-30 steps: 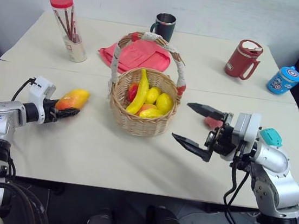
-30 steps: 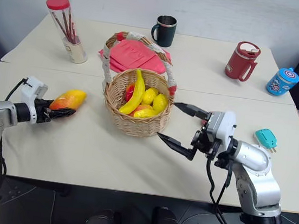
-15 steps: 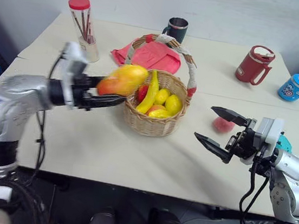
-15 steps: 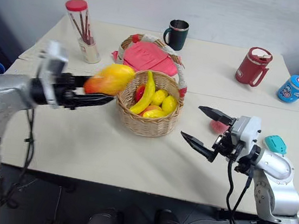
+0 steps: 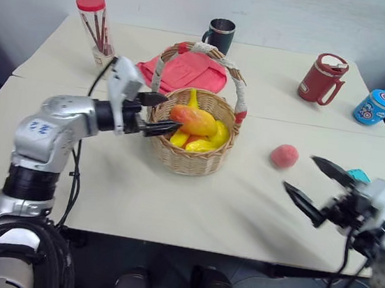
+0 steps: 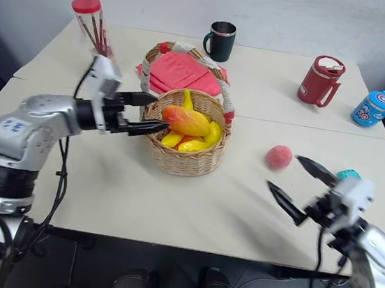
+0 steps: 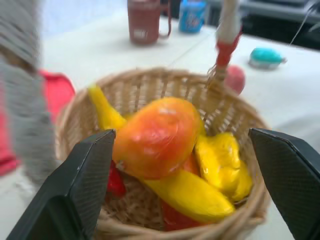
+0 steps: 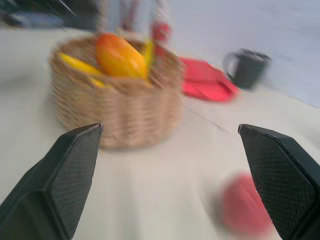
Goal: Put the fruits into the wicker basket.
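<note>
Beige counter (image 5: 136, 200): dropping oval orange-red mango (image 5: 193, 120) into round woven wicker basket (image 5: 189, 159), left claw (image 5: 156, 114) spread apart. Right claw (image 5: 317, 189) gaping, probably needing small pink peach (image 5: 284, 156) next.

A pale beige counter (image 5: 171, 204) w/ a seam across its middle carries several items. At the far left corner stands a clear plastic tube w/ a red cap (image 5: 94, 30), upright, holding thin dark sticks. A pink-red folded cloth (image 5: 187, 70) lies flat near the back centre. Just behind it sits a dark green mug w/ a metal rim (image 5: 218, 35). At the far right stands a dark red lidded travel mug (image 5: 317, 76), and beside it a small blue cup w/ a star-shield print (image 5: 374, 106). A small teal plug-like gadget (image 6: 347, 175) lies near the right edge.
</note>
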